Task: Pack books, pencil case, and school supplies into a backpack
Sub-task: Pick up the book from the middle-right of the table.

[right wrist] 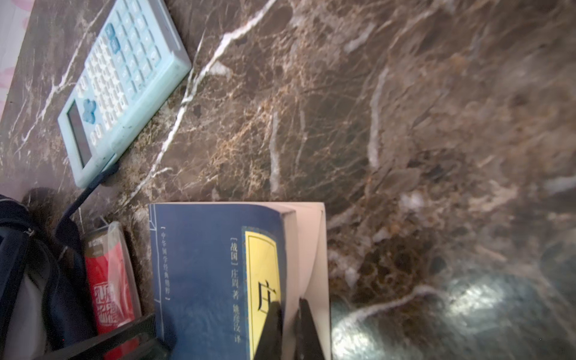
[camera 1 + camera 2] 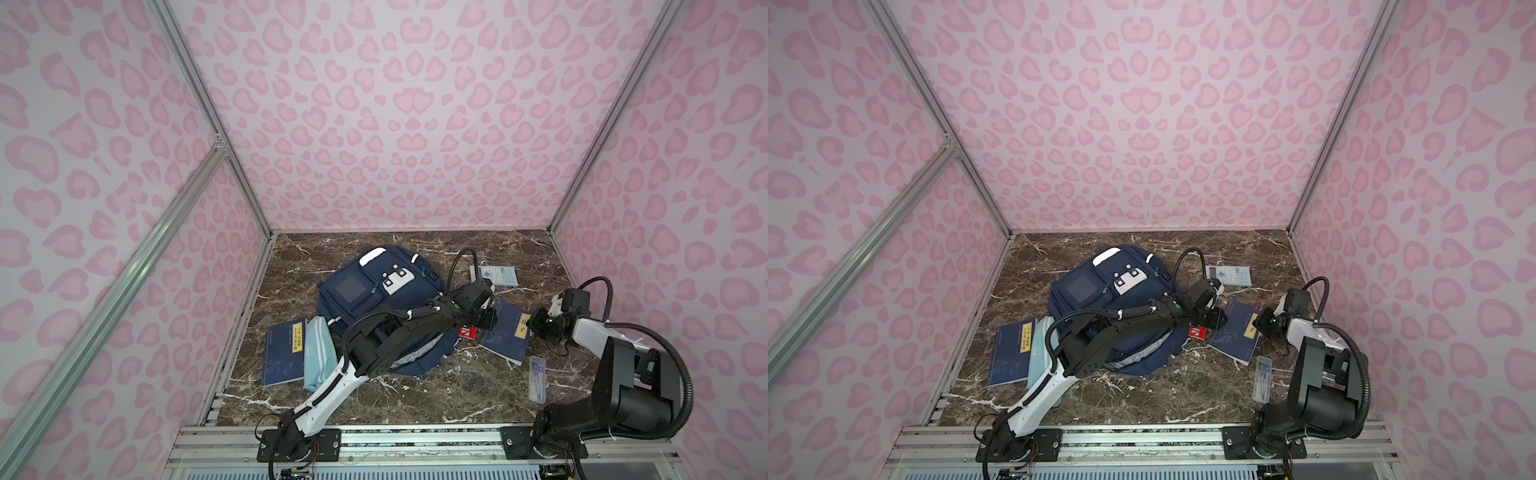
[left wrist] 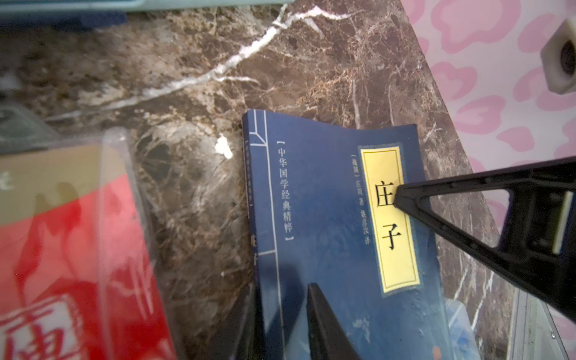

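Right claw (image 1: 288,304) clamps the book (image 1: 202,265) by its cover; left claw (image 3: 280,291) straddles the spine, apart. I'd best raise both edges together.

Backpack (image 2: 374,299) lies mid-bench (image 2: 436,386). Left of it: book (image 2: 284,353), pencil case (image 2: 320,357). Right: calculator (image 2: 496,275) behind, second book (image 2: 505,336) nearer.

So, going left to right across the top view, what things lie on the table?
Left book → pencil case → backpack → red pack → right book → clear pack. The calculator, farther back, shares the right book's span, so omitted.
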`<state>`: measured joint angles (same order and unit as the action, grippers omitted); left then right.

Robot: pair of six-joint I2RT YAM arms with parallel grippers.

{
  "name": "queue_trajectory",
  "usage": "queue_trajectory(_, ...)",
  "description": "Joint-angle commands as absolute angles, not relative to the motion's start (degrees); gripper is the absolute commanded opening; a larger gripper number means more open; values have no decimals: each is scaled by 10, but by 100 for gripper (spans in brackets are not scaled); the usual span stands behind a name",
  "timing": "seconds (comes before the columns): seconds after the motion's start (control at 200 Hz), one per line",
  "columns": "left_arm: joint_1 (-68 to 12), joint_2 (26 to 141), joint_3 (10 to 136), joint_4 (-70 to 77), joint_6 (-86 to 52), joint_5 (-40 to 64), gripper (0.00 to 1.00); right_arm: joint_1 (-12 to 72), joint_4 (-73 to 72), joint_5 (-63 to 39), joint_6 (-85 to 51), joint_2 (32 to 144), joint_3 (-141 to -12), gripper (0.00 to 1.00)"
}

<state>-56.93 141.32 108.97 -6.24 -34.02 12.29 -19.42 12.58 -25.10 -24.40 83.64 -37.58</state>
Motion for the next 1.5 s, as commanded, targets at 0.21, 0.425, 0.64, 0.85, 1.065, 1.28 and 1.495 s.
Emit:
queue_trajectory(0.21, -555, 1286, 983, -36, -349, 167, 48, -213, 148, -333, -267, 695, -357, 0)
queue_trajectory(0.425, -538, 1178, 869, 73, -358, 207, 65, -214, 162, -400, -301, 569, -367, 0)
queue_trajectory(0.64, -509, 1107, 750, 206, -350, 271, 69, -205, 126, -491, -379, 466, -383, 0)
queue_trajectory(0.85, -506, 1061, 664, 398, -391, 343, 71, -130, 115, -492, -432, 435, -404, 0)
queue_trajectory(1.065, -505, 1050, 629, 495, -453, 376, 18, -86, 106, -458, -425, 451, -392, 0)
queue_trajectory(1.28, -504, 1015, 612, 438, -446, 357, 3, -69, 125, -417, -348, 467, -368, 56)
queue_trajectory(1.495, -501, 964, 608, 383, -433, 357, 3, -55, 19, -496, -336, 474, -302, 96)
